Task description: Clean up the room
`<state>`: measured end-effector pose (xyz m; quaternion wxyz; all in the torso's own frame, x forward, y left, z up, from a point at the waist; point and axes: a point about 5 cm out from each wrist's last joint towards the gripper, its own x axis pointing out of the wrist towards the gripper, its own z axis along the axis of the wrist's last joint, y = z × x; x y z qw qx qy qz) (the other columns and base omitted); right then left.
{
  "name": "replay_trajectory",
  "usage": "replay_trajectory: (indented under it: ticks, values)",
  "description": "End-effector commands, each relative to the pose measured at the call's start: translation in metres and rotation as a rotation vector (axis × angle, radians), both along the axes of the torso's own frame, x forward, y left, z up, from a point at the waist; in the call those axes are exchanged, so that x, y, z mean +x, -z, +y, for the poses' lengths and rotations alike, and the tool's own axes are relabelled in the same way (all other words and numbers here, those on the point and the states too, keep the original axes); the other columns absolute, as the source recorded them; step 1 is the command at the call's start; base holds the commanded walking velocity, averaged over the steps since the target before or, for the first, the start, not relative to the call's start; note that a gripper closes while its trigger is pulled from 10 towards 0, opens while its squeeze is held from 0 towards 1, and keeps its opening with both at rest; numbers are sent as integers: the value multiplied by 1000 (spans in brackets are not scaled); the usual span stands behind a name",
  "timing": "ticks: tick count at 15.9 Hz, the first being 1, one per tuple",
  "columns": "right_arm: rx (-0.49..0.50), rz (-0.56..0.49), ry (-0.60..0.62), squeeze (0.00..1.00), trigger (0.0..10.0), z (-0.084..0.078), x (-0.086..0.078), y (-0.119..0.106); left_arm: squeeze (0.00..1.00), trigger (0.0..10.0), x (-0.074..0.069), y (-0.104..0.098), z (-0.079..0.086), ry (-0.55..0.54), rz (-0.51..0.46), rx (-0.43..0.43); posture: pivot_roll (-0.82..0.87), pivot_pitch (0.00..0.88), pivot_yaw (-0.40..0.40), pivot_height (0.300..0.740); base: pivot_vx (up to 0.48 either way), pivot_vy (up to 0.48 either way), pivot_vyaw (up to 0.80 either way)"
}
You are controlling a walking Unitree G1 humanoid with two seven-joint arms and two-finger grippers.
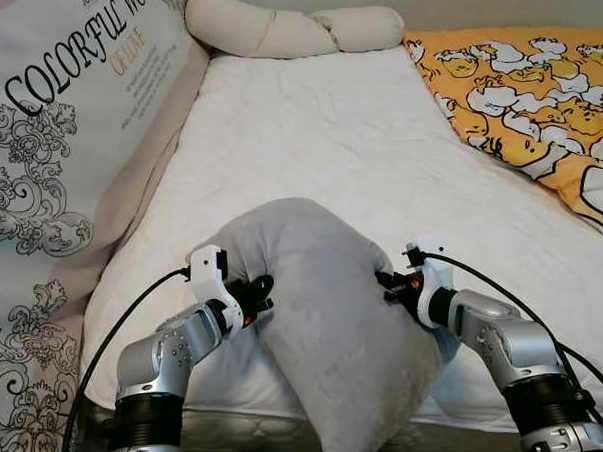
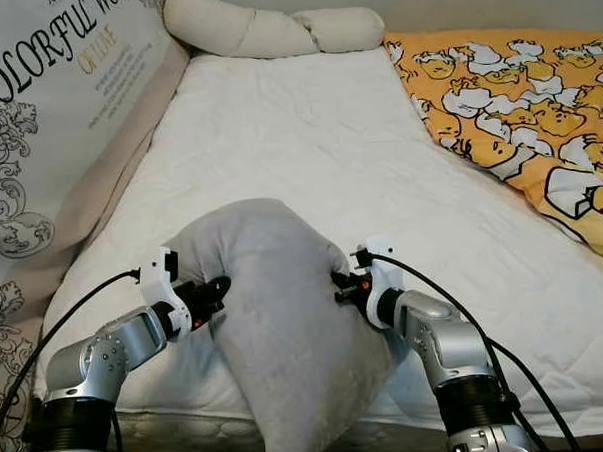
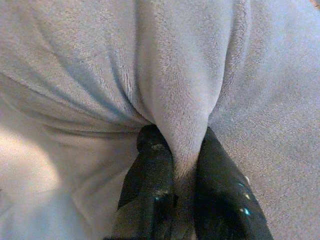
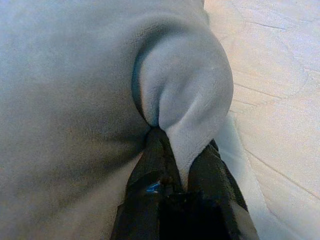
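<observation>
The grey pillow [image 1: 321, 325] hangs over the bed [image 1: 358, 153] edge, pinched between left gripper [image 1: 262, 293] and right gripper [image 1: 389, 282], jaws clenched on its opposite sides.

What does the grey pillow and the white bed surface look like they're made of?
Grey pillow: soft fleece or plush, judging by the matte, fuzzy nap and the folds pinched by the left gripper and right gripper. White bed surface: quilted fabric, probably cotton, with faint stitched lines.

A bedroom in a home is showing here: a white quilted mattress [image 1: 358, 153], a cream bolster pillow [image 1: 293, 28] lying at its head, and a duck-print yellow duvet [image 1: 536, 96] lying alongside.
</observation>
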<state>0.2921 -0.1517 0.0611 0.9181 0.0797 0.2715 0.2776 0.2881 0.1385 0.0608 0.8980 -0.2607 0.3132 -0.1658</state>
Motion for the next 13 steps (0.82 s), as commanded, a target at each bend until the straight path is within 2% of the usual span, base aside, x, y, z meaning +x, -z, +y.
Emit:
replay_trajectory:
  ticks: [1,3,4,5,6,7,8,9,10,11,12,13]
  values:
    - [18,-26,-35,0,0,12,0,-5,0,0,1,-2,-10,29,5,9,10,0,33,740,0,0,0]
    - [19,-24,-36,0,0,13,0,-5,0,0,0,-1,-10,31,6,14,10,0,36,740,0,0,0]
    - [25,-28,-25,0,0,13,0,-6,0,471,-1,-9,-10,57,-68,-10,11,0,38,740,0,0,0]
    - [26,-31,-19,0,0,13,0,-6,0,471,-1,-10,-9,59,-80,-19,11,0,39,740,0,0,0]
    - [35,-39,5,0,0,12,1,-10,0,0,0,-15,-5,40,-106,32,7,0,43,740,0,0,0]
    - [49,-66,29,0,0,12,3,-16,0,0,0,-18,-3,42,-111,61,7,0,46,740,0,0,0]
    - [82,-107,67,0,0,13,6,-25,0,2392,-1,-22,-1,70,-105,118,8,0,49,740,0,0,0]
    - [112,-130,83,0,0,14,7,-31,0,2941,-3,-24,-1,95,-88,145,8,0,49,740,0,0,0]
    - [162,-208,108,0,0,19,8,-47,0,6902,-1,-38,-1,158,-174,240,7,0,57,740,0,0,0]
    - [198,-270,124,0,0,24,8,-58,0,10000,6,-49,-2,150,-259,294,4,0,60,740,0,0,0]
    - [208,-291,133,0,0,25,8,-61,0,10000,8,-52,-2,148,-293,312,-1,0,67,740,0,0,0]
    - [234,-355,160,0,0,31,5,-69,0,10000,19,-76,-6,94,-505,362,-6,0,82,740,0,0,0]
